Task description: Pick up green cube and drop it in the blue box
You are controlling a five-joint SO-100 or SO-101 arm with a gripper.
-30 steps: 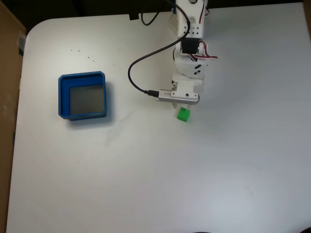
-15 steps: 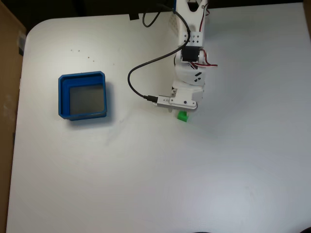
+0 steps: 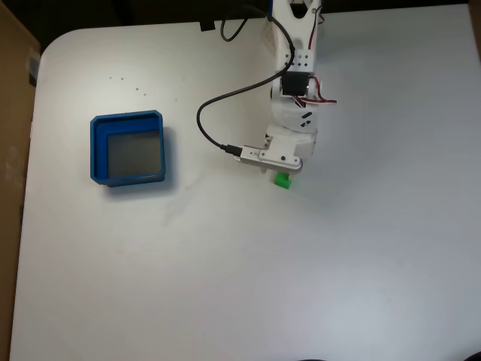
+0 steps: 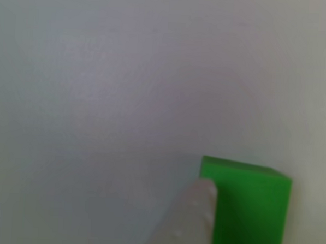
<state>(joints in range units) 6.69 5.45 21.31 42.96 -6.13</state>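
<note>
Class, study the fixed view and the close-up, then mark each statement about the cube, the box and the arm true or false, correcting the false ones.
1. The green cube lies inside the blue box. False: it sits on the white table.
2. The blue box holds nothing. True.
3. The end effector is over the box. False: it is at the cube.
4. In the close-up, a pale fingertip sits beside the cube. True.

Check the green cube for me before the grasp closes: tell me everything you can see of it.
The green cube is small, bright green, plain-faced and matte, like plastic. It sits flat on the white table, partly hidden under the gripper in the fixed view. In the close view a pale fingertip lies against its left face. It is well right of the blue box.
</note>
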